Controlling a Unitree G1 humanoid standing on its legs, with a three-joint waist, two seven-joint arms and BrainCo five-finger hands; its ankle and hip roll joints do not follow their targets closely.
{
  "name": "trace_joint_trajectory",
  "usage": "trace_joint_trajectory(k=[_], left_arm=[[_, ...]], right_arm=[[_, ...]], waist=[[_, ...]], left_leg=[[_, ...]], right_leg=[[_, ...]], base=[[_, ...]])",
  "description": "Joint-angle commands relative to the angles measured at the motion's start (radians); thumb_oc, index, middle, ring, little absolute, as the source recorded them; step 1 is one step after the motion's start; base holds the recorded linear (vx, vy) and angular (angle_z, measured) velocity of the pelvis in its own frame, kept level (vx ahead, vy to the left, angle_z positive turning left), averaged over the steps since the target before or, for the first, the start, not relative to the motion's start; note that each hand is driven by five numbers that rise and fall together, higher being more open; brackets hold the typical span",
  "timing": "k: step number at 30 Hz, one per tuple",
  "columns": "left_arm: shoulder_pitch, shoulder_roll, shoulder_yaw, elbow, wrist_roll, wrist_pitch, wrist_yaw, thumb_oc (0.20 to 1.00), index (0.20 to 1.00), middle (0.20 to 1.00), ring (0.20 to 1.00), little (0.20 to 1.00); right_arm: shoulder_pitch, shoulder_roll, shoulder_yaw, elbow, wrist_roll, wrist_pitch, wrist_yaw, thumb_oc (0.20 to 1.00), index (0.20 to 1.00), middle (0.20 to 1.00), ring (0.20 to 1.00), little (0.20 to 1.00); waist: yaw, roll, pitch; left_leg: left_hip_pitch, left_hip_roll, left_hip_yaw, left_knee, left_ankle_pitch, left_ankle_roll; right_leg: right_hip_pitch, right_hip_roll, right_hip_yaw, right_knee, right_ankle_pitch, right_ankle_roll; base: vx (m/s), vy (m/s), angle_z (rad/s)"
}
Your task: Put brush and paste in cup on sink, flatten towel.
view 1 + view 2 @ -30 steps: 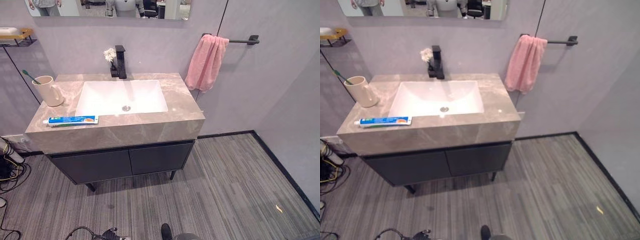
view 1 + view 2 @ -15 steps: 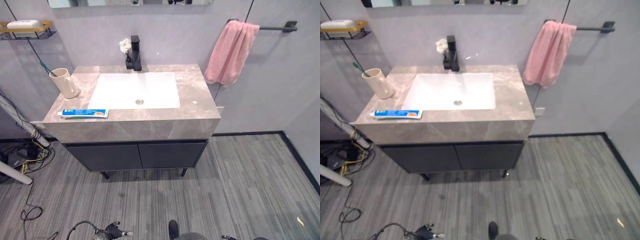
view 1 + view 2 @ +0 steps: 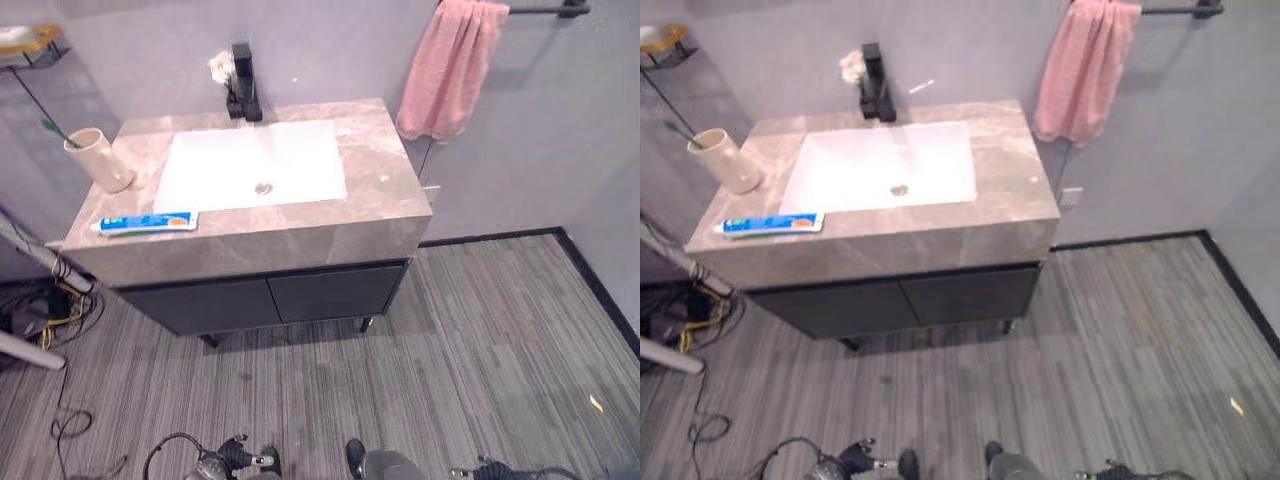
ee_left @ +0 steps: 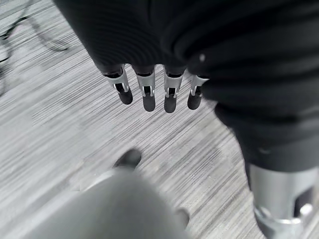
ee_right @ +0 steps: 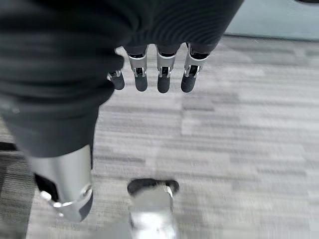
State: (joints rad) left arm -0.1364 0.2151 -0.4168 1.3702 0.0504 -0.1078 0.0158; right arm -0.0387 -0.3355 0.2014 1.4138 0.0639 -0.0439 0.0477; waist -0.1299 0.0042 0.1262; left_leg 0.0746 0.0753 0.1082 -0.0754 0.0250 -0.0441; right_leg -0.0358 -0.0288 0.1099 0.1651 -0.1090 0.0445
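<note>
A beige cup (image 3: 98, 160) stands at the left end of the stone sink counter (image 3: 300, 235), with a green-tipped toothbrush (image 3: 52, 130) leaning in it. A blue and white toothpaste tube (image 3: 145, 222) lies flat near the counter's front left edge. A pink towel (image 3: 447, 70) hangs bunched over a black wall rail (image 3: 548, 10) to the right of the sink. My left hand (image 4: 148, 97) hangs over the floor with straight fingers and holds nothing. My right hand (image 5: 163, 79) hangs the same way, far from the counter.
A white basin (image 3: 255, 165) is set in the counter, with a black faucet (image 3: 242, 85) and a small white flower (image 3: 220, 68) behind it. Dark cabinet doors (image 3: 270, 300) close the front. A wall shelf (image 3: 30, 42) and floor cables (image 3: 40, 310) are at the left.
The whole picture has shifted as the camera moved. The cup, toothbrush, toothpaste and towel keep their places.
</note>
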Motion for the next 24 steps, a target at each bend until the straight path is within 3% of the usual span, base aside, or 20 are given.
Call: trace_joint_trajectory(k=[1, 8, 11, 14, 15, 16, 19, 24], left_arm=[[-0.035, 0.042, 0.004, 0.007, 0.045, -0.02, -0.006, 1.0, 1.0, 1.0, 1.0, 1.0], [-0.007, 0.04, 0.022, 0.016, 0.053, -0.016, -0.009, 1.0, 1.0, 1.0, 1.0, 1.0], [0.001, 0.042, 0.022, 0.009, 0.052, -0.017, -0.014, 1.0, 1.0, 1.0, 1.0, 1.0], [0.0, 0.042, 0.029, 0.001, 0.038, -0.015, -0.017, 1.0, 1.0, 1.0, 1.0, 1.0], [0.0, 0.042, 0.029, 0.001, 0.038, -0.015, -0.017, 1.0, 1.0, 1.0, 1.0, 1.0], [-0.001, 0.043, 0.037, 0.007, 0.026, -0.01, -0.019, 1.0, 1.0, 1.0, 1.0, 1.0], [0.004, 0.043, 0.049, 0.023, 0.03, -0.01, -0.022, 1.0, 1.0, 1.0, 1.0, 1.0], [0.005, 0.038, 0.053, 0.026, 0.032, -0.014, -0.024, 1.0, 1.0, 1.0, 1.0, 1.0]], right_arm=[[-0.034, 0.014, 0.078, -0.013, -0.038, -0.012, -0.003, 1.0, 1.0, 1.0, 1.0, 1.0], [-0.057, 0.051, 0.12, -0.046, -0.081, -0.016, 0.001, 1.0, 1.0, 1.0, 1.0, 1.0], [-0.048, 0.046, 0.105, -0.039, -0.07, -0.019, 0.0, 1.0, 1.0, 1.0, 1.0, 1.0], [-0.038, 0.043, 0.098, -0.034, -0.061, -0.02, -0.006, 1.0, 1.0, 1.0, 1.0, 1.0], [-0.038, 0.043, 0.098, -0.034, -0.061, -0.02, -0.006, 1.0, 1.0, 1.0, 1.0, 1.0], [-0.024, 0.045, 0.09, -0.031, -0.031, -0.024, -0.004, 1.0, 1.0, 1.0, 1.0, 1.0], [-0.017, 0.048, 0.086, -0.024, -0.036, -0.02, -0.006, 1.0, 1.0, 1.0, 1.0, 1.0], [-0.011, 0.042, 0.083, -0.01, -0.054, -0.013, 0.0, 1.0, 1.0, 1.0, 1.0, 1.0]], waist=[[-0.001, -0.038, -0.019], [0.018, -0.036, -0.012], [0.001, -0.018, 0.006], [-0.01, -0.003, 0.03], [-0.011, -0.003, 0.03], [-0.033, -0.008, 0.024], [-0.021, -0.024, 0.014], [-0.039, -0.037, 0.028]], left_leg=[[-0.065, -0.058, 0.006, 0.091, -0.043, 0.037], [-0.039, -0.085, 0.048, 0.094, -0.074, 0.067], [-0.012, -0.1, 0.024, 0.092, -0.081, 0.087], [0.006, -0.103, 0.011, 0.087, -0.082, 0.097], [0.006, -0.103, 0.011, 0.087, -0.082, 0.097], [0.016, -0.117, -0.015, 0.084, -0.087, 0.1], [0.044, -0.123, 0.019, 0.066, -0.111, 0.092], [0.088, -0.13, -0.009, 0.081, -0.154, 0.082]], right_leg=[[0.051, -0.127, -0.005, -0.09, 0.137, 0.105], [0.016, -0.155, -0.021, -0.034, 0.209, 0.136], [-0.057, -0.138, -0.004, 0.18, 0.277, 0.125], [-0.115, -0.099, -0.03, 0.292, 0.272, 0.108], [-0.115, -0.099, -0.03, 0.292, 0.271, 0.108], [-0.131, -0.006, 0.002, 0.246, 0.194, 0.092], [-0.15, -0.066, -0.134, 0.064, 0.196, 0.09], [-0.184, -0.09, -0.149, -0.064, 0.285, 0.118]], base=[[0.02, 0.274, -0.31], [0.02, 0.157, -0.19], [0.02, 0.186, -0.2], [0.02, 0.176, 0.18], [0.09, 0.053, 0.17], [0.15, 0.063, 0.22], [0.15, 0.004, 0.19], [0.22, -0.059, 0.0]])
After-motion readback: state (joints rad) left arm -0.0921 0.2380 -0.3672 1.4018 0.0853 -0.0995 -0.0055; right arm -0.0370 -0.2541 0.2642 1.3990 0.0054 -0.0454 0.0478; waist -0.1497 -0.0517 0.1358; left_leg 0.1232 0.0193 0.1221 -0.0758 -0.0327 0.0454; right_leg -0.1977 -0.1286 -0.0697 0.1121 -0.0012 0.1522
